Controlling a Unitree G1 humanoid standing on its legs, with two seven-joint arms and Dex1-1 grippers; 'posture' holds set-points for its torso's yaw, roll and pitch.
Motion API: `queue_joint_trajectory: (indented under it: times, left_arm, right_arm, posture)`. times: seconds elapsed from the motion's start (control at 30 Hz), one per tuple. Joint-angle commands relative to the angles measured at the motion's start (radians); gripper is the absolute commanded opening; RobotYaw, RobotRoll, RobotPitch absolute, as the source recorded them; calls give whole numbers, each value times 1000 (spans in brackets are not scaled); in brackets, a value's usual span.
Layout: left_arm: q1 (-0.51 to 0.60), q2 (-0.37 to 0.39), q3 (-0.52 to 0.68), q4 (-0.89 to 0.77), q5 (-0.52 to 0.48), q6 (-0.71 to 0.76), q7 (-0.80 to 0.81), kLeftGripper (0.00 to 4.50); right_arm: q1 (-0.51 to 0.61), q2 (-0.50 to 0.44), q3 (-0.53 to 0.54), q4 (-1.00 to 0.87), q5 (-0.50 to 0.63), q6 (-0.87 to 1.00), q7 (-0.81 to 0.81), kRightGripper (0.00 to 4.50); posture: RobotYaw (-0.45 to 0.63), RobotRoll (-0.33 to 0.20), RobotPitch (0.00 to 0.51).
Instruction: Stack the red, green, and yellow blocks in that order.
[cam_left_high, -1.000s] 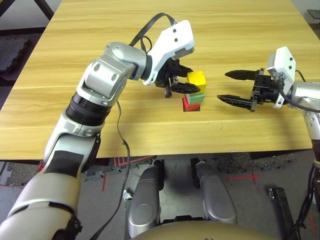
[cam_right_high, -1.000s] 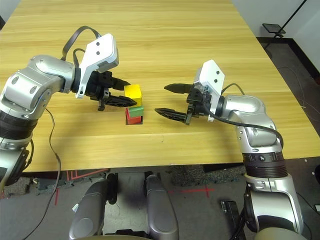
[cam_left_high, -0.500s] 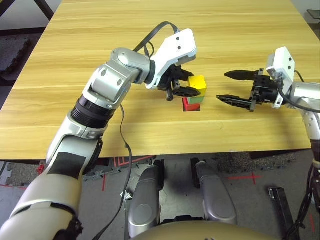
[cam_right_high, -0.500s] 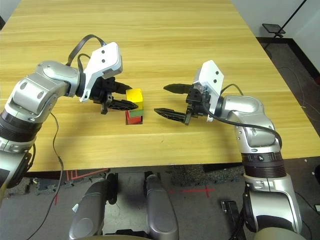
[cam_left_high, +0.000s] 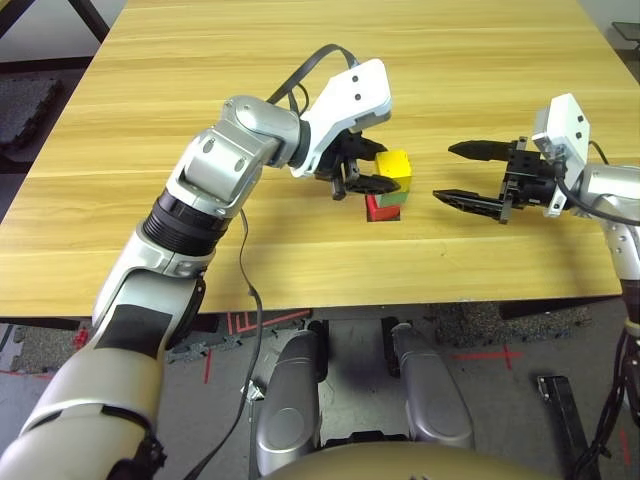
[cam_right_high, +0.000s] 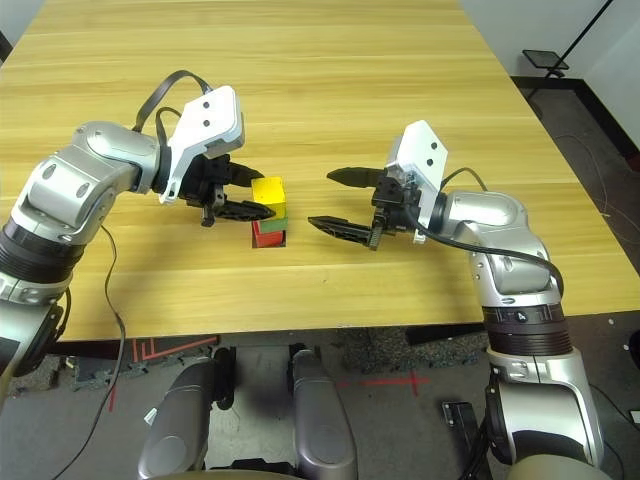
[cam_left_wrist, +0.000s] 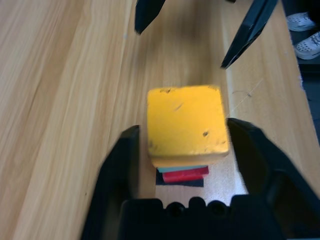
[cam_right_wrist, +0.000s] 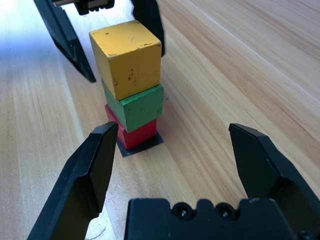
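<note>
As the left pincer (cam_right_high: 267, 193) stands open astride the yellow block (cam_right_wrist: 134, 72), retreat straight. Keep the open right pincer (cam_right_high: 319, 197) clear.

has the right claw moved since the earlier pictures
no, the right claw sits at the same spot beside the red block, with no clear shift

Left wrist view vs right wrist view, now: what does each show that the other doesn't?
Left wrist: a pair of patterned shoes past the table's edge.
Right wrist: broad side faces of the green block; from the left wrist it's a thin strip.
Both: yellow block on green on red block, black patch beneath, wooden table, and both grippers, left and right, open.
</note>
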Motion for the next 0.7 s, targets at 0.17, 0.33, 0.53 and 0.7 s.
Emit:
queue_joint_trajectory:
  times: [0.17,0.33,0.53,0.7]
  left_arm:
    - [-8,31,-15,17,21,22,-29,4462]
    - [29,146,-47,-30,28,11,-129,4462]
    - [93,282,-41,-97,13,40,-222,4462]
    - [125,328,-6,24,65,-19,-184,4462]
  right_arm:
    - [-2,6,7,-7,5,-1,3,4500]
    - [-10,8,9,6,1,-6,7,4500]
    - [-25,3,11,36,-6,-21,18,4500]
    - [-58,-24,-11,114,-27,-63,21,4500]
  posture:
    - [222,116,248]
    - [227,117,249]
    - [237,119,250]
    - [235,118,245]
